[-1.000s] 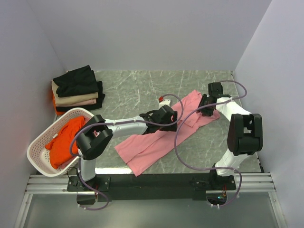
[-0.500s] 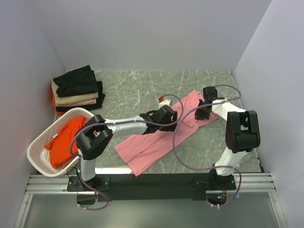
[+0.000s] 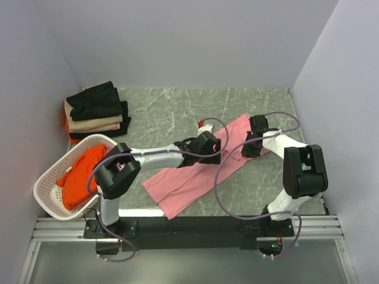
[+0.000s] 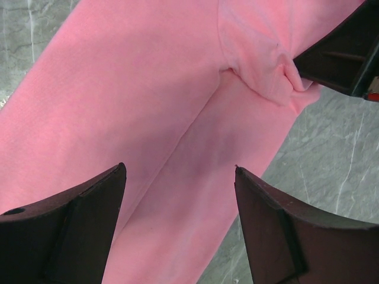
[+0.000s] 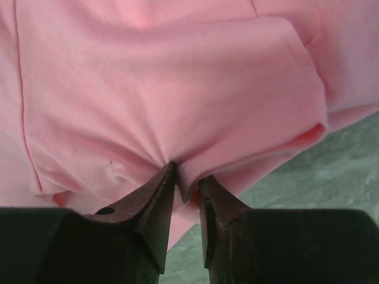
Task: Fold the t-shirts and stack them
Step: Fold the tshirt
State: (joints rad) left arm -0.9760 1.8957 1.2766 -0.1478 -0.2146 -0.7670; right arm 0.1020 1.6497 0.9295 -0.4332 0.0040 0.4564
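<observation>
A light pink t-shirt point(image 3: 177, 183) lies as a long diagonal strip across the marble table. My left gripper point(image 3: 208, 145) hovers over its middle. In the left wrist view that gripper point(image 4: 179, 168) is open, with pink cloth point(image 4: 118, 89) below and nothing between its fingers. My right gripper point(image 3: 249, 148) is at the shirt's upper right end. In the right wrist view it point(image 5: 186, 171) is slightly open around a fold of the pink shirt point(image 5: 166, 89), and wrinkles run out from the fold. The right gripper's black body point(image 4: 343, 59) also shows in the left wrist view.
A stack of folded shirts point(image 3: 98, 112), black on top, sits at the back left. A white perforated basket point(image 3: 41, 183) at the left edge holds an orange-red shirt point(image 3: 83, 174). Walls close in left, back and right. Cables loop over the shirt.
My right gripper has come down onto the shirt's upper end and narrowed around a fold of pink cloth. The left arm has stayed in place.
</observation>
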